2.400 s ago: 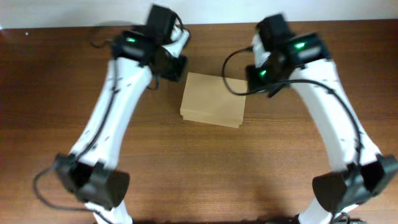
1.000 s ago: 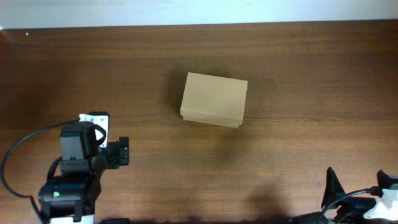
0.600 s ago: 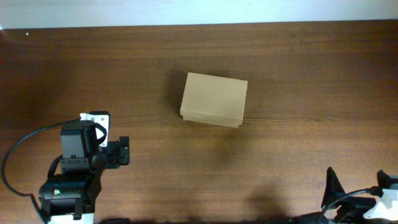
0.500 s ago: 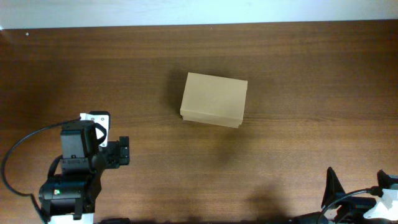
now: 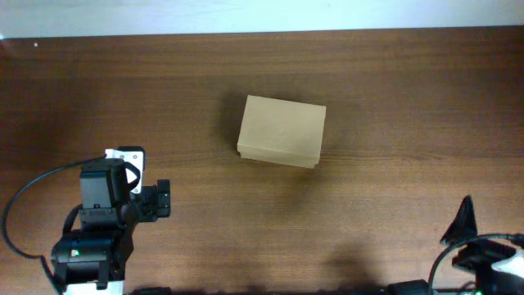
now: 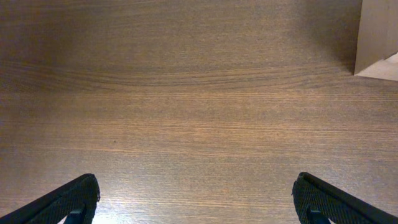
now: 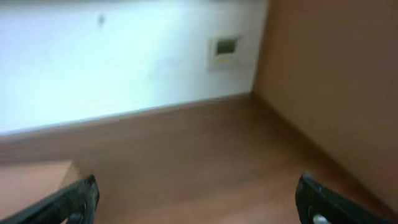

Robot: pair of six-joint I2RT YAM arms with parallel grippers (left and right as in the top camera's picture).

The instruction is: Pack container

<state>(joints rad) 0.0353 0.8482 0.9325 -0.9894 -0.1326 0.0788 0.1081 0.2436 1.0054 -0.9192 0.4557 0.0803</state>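
Small rectangular tan cardboard box (image 5: 282,131), lid shut, flat at centre of dark wooden table (image 5: 393,98). Left jaws wide apart at near left corner; right jaws likewise, near right corner.

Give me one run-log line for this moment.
container: closed, on table | left gripper: open, empty | right gripper: open, empty

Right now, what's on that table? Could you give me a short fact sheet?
box: tan cardboard, lid shut, mid-table, nothing touching it
table: dark wood
left arm: at the near left edge, apart from the box; jaws wide open, empty
right arm: at the near right corner, apart from the box; jaws wide open, empty
contents of box: cannot tell, lid hides them
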